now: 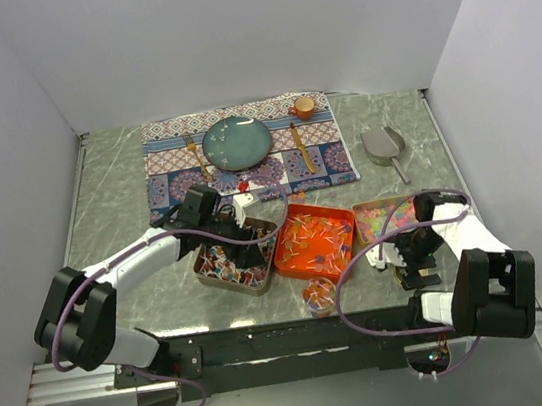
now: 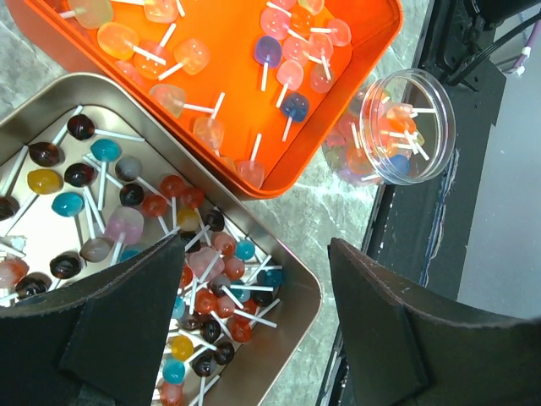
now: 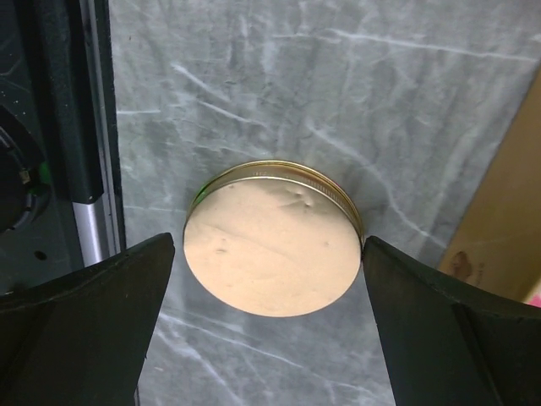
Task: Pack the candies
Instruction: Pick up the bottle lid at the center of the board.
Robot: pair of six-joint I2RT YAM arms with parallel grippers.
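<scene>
Left wrist shows glossy candies in metal tray.

The left gripper is hovering over the metal tray of candies, just beside the orange tray. The right gripper is hanging low near a third tray. A scoop is lying well apart.

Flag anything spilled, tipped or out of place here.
Nothing looks tipped, but a few candies lie loose behind the orange tray. The other oddity: the jar stands open at the near edge of the table, while a gold lid lies apart, between the right claw fingers.
</scene>
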